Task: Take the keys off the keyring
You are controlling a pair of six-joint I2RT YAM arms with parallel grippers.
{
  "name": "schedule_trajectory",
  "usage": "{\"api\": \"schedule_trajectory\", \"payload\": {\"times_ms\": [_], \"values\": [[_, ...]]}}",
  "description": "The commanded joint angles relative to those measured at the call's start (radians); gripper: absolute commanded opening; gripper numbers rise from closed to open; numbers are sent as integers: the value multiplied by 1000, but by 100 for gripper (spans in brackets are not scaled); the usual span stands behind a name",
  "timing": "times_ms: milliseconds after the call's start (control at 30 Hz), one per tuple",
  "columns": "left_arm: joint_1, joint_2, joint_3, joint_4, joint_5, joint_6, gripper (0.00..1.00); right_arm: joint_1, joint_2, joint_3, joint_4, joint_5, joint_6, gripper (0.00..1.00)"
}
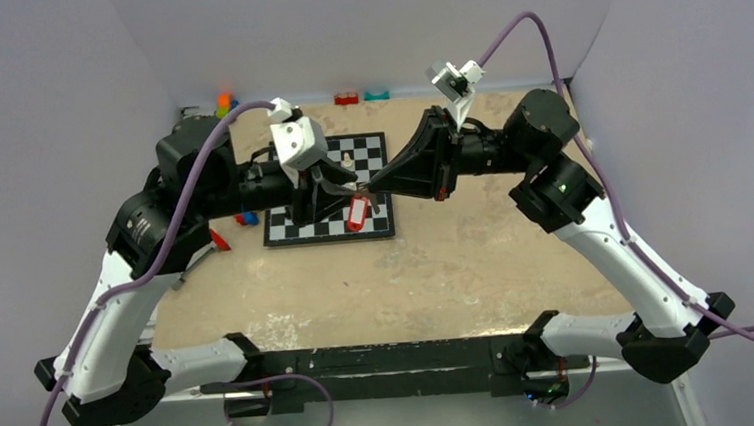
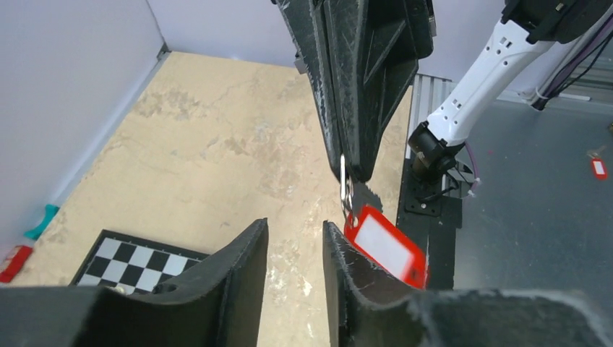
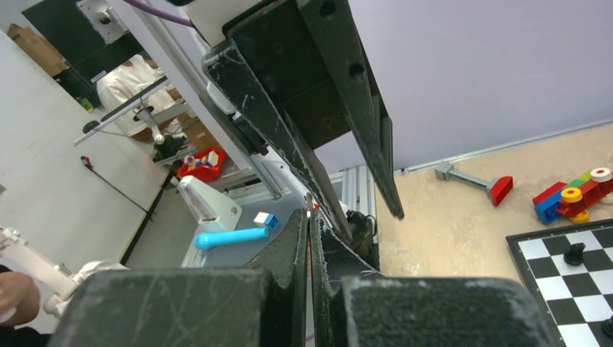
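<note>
My right gripper (image 1: 364, 188) is shut on a metal keyring (image 2: 345, 189) and holds it in the air above the chessboard (image 1: 369, 153). A red tag with a white label (image 2: 387, 247) hangs from the ring; it also shows in the top view (image 1: 357, 213). A dark toothed shape (image 2: 369, 196) behind the tag may be a key. My left gripper (image 2: 295, 225) is open and empty, just beside and below the ring, with the tag past its right finger (image 2: 347, 282). In the right wrist view the right gripper (image 3: 309, 214) has its fingers pressed together, with only a sliver of the ring at the tips.
The chessboard carries a few chess pieces (image 3: 575, 253). Toy bricks (image 3: 571, 199) and a grey tool with a red tip (image 3: 477, 181) lie left of the board. More coloured bricks (image 1: 347, 98) sit along the back wall.
</note>
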Motion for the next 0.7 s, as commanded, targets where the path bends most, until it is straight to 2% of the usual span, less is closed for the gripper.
{"api": "schedule_trajectory", "payload": {"times_ms": [0, 100, 400, 667], "values": [[38, -92, -62, 91, -27, -34, 43, 4, -44, -29, 89, 7, 21, 0], [67, -146, -116, 180, 1, -86, 47, 3, -62, -59, 167, 16, 50, 0], [104, -196, -166, 382, 114, -260, 46, 3, -99, -95, 332, 71, 111, 0], [117, -215, -282, 719, 245, -468, 43, 3, -110, -125, 522, 98, 228, 0]]}}
